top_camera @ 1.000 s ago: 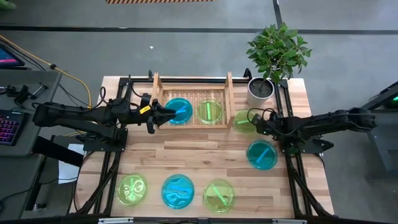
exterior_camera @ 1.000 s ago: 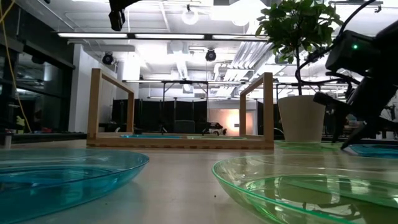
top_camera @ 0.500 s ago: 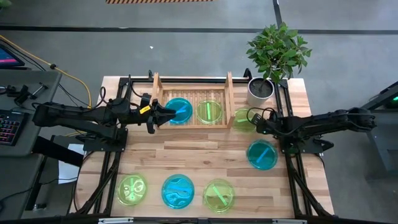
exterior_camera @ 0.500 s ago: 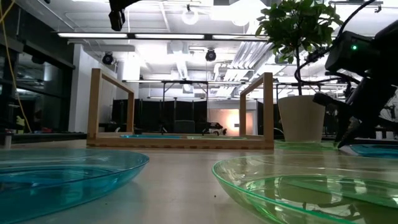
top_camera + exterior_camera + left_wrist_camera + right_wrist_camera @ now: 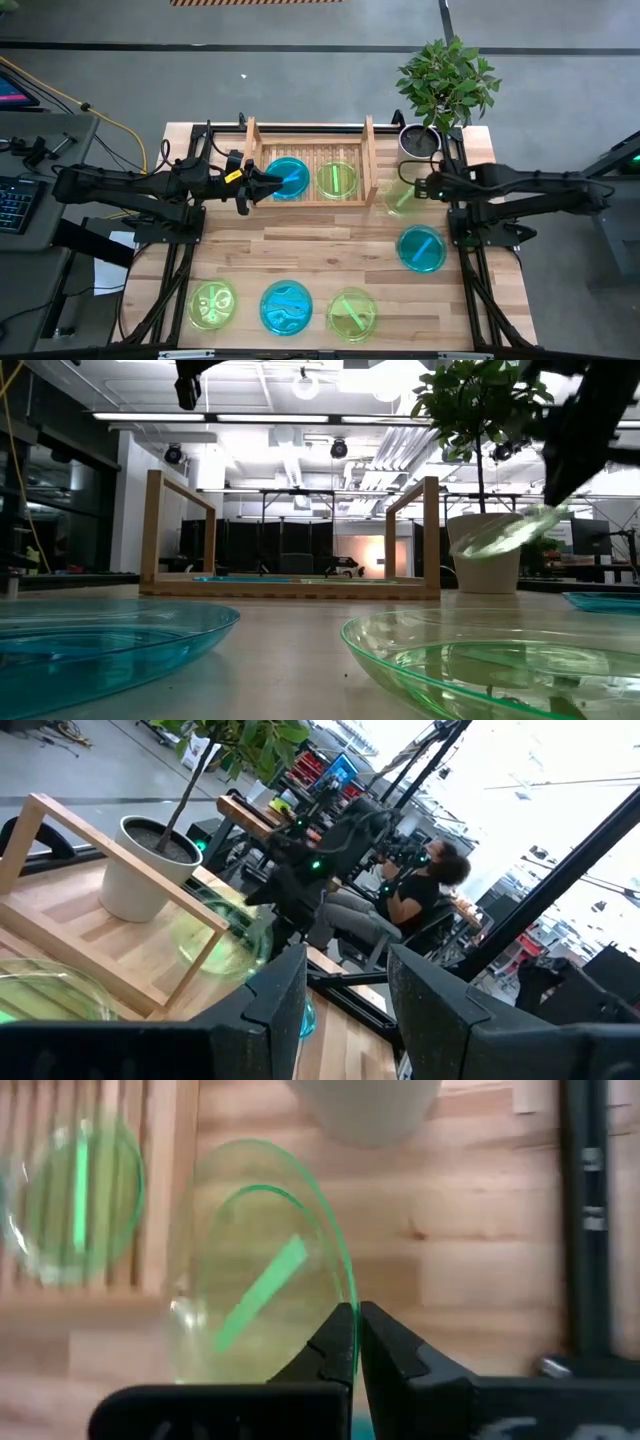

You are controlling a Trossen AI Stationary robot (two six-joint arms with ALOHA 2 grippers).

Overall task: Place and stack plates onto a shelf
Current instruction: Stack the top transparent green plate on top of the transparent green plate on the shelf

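The wooden shelf (image 5: 310,150) stands at the table's far middle, with a cyan plate (image 5: 288,178) and a green plate (image 5: 337,178) lying flat on its slats. My right gripper (image 5: 418,187) is shut on another green plate (image 5: 400,196), just right of the shelf's right rail. In the low view this plate (image 5: 500,535) hangs tilted in the air. My left gripper (image 5: 268,183) is open and hovers high over the shelf's left end (image 5: 187,390), touching nothing. Several more plates lie on the table: cyan (image 5: 421,248), green (image 5: 213,304), cyan (image 5: 286,306), green (image 5: 351,312). My right gripper pinches the green plate's rim (image 5: 350,1295) between its two fingers, on the side facing the table's right edge. The fingers come steeply down from the right. The plate is lifted clear of the table and tilted, with its free side lower, toward the shelf.
A potted plant (image 5: 420,142) in a white pot stands at the far right corner, close behind the held plate. The shelf's raised side rails (image 5: 430,535) stand up beside it. A person sits beyond the table's right side (image 5: 420,885). Bare wood lies in the table's middle (image 5: 320,240).
My right gripper has risen and moved slightly toward the table's right, lifting the green plate clear of the table. The plate, flat on the wood a second ago, now hangs tilted. My left arm has kept still.
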